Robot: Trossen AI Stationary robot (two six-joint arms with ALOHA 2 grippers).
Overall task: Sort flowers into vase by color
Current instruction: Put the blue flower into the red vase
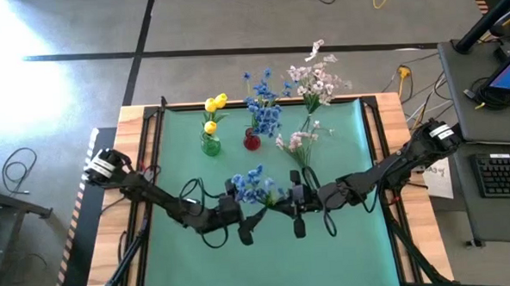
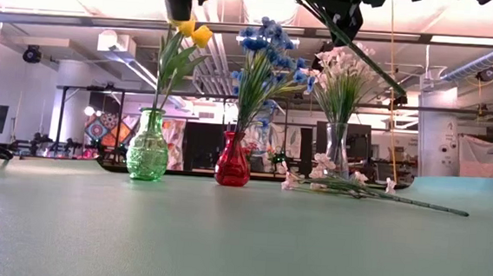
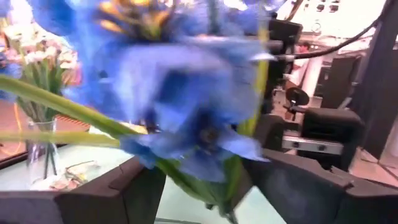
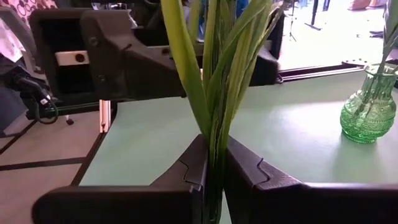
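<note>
While your right gripper clamps the blue flower's stem, the left gripper brackets it, jaws parted; yellow buds fill the green vase.

Overhead looks straight down, low looks level across; both share the green vase.

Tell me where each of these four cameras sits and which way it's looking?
High: overhead, straight down; both arms meet over the green mat.
Low: table height, level; three vases, arms overhead.
Left wrist: on the left arm; its fingers flank the blue flower.
Right wrist: right gripper shut on the same flower's stem.
Shared: the green vase shows in high, low and right wrist.
</note>
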